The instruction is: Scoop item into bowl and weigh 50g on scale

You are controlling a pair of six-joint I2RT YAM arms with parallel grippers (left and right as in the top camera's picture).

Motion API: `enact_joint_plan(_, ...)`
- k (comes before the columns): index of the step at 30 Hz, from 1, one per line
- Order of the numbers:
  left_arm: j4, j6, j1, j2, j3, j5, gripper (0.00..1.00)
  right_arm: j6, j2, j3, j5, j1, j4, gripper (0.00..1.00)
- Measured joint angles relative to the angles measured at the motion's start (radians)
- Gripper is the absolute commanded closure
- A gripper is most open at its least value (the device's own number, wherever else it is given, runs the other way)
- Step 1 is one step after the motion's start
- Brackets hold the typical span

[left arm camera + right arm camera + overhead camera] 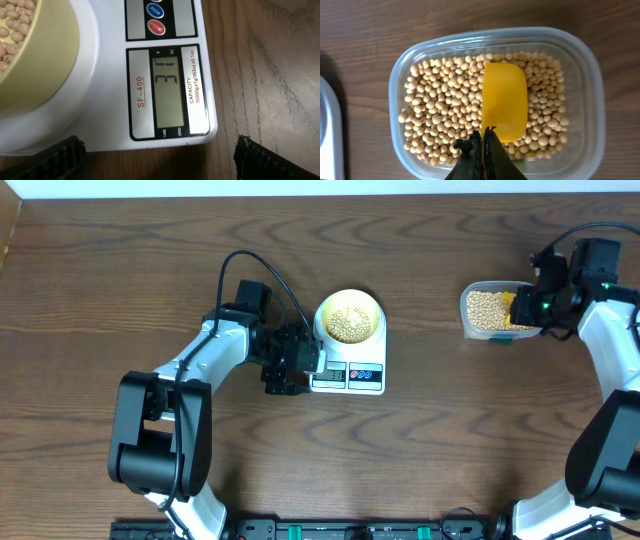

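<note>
The white scale (348, 375) stands mid-table with the pale yellow-green bowl (349, 317) on it, holding tan beans (347, 325). My left gripper (288, 370) is open and empty at the scale's front left corner. In the left wrist view its fingers (160, 162) flank the scale's corner (205, 127), under the lit display (167, 90); the bowl (45, 55) is at the upper left. My right gripper (527, 305) is shut on a yellow scoop (504, 100) that lies on the beans (445, 105) in the clear tub; its fingers (484, 142) pinch the handle.
The clear plastic tub (490, 311) of beans sits at the right, its rim (395, 90) well away from the scale's edge (327, 135). The scale has red and blue buttons (155, 17). Bare wooden table (450, 440) surrounds everything.
</note>
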Motion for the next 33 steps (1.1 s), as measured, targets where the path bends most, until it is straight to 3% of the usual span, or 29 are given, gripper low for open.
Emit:
enact_joint_plan(9, 0.000, 0.000, 0.000, 0.000, 0.000, 0.000, 0.03, 0.012, 0.000, -0.035, -0.126, -0.021, 0.021, 0.99)
enact_joint_plan(25, 0.000, 0.000, 0.000, 0.000, 0.000, 0.000, 0.02, 0.026, 0.000, -0.038, -0.575, -0.302, 0.021, 0.99)
enact_joint_plan(33, 0.000, 0.000, 0.000, 0.000, 0.000, 0.000, 0.02, 0.026, 0.000, -0.038, -0.661, -0.354, 0.020, 0.99)
